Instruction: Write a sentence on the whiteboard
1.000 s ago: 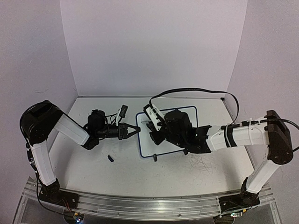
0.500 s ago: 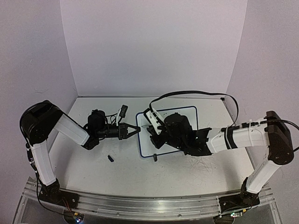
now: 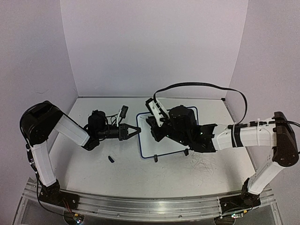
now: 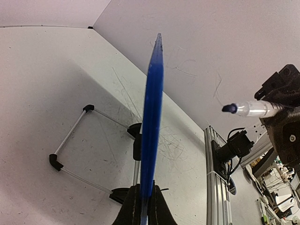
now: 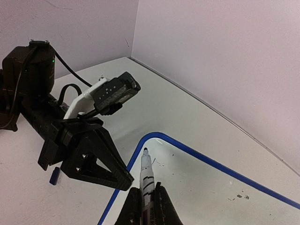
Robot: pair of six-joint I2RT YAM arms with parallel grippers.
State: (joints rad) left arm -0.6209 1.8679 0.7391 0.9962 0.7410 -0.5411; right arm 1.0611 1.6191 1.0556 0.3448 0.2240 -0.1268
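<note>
The whiteboard (image 3: 149, 146) stands on the table (image 3: 93, 173) between the two arms, with its two black feet (image 3: 155, 159) along the lower edge. Much of its upper half is hidden behind the right arm.

The left gripper (image 3: 137, 131) reaches in from the left, and its fingers are pressed together on the board's blue rim. In the left wrist view the rim (image 4: 152, 126) runs edge-on straight up from between the fingertips.

The right gripper (image 3: 157, 131) is in front of the board's left part, pinching a marker (image 5: 146, 176) between its closed fingers. The marker's dark tip points at the board's face just inside a rounded corner of the rim. From the left wrist the tip (image 4: 228, 108) stands off to one side of the edge-on board – apart from the surface, not touching it.

The part of the face seen from the right wrist is white, with only a few small dark specks (image 5: 239, 197) – no words can be made out there.

A small dark cap (image 3: 111, 159) lies on the table to the left of the board, near the left gripper. A black cable (image 3: 201, 85) arcs above the right arm.
</note>
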